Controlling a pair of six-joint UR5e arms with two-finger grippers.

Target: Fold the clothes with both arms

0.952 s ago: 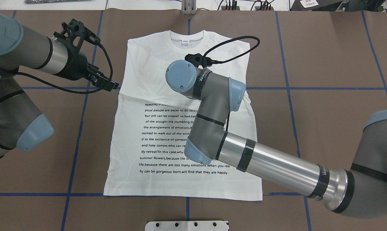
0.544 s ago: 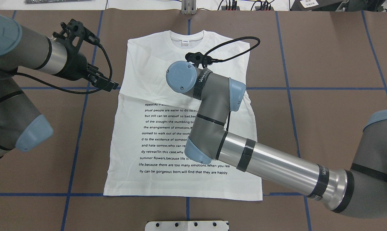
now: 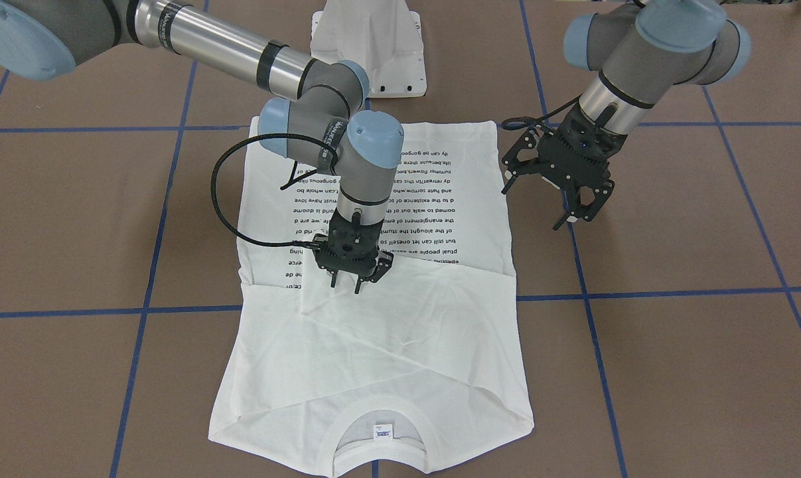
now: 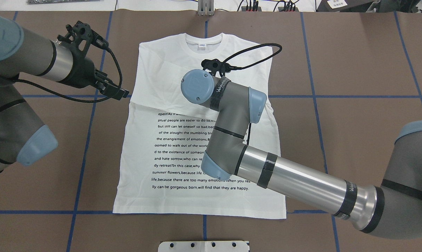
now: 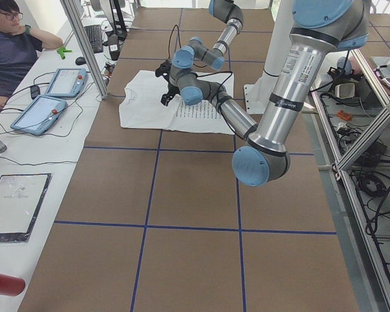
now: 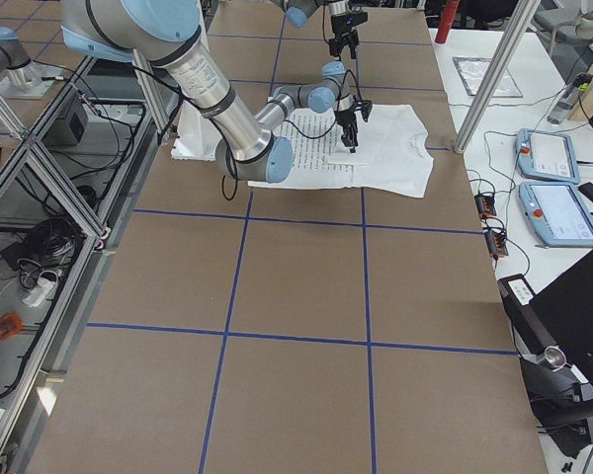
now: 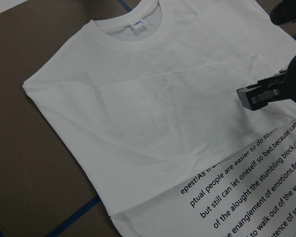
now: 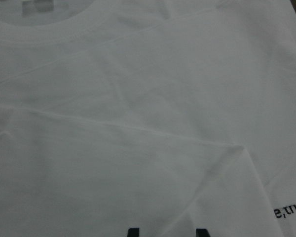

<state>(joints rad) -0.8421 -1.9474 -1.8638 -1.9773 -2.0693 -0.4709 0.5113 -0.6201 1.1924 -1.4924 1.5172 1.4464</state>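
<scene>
The table (image 4: pixel 364 63) is lit evenly from overhead, with faint shadows. Close-up, the white T-shirt (image 8: pixel 148 98) is rendered dim and blurred (letters (image 8: pixel 133 232) smeared at 4 o'clock).

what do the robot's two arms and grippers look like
The left arm and right arm are silver-and-grey jointed tubes with light-blue joint caps, black bands and white lettering. The left gripper and right gripper are black, two-fingered, each fed by a looping black cable.
</scene>
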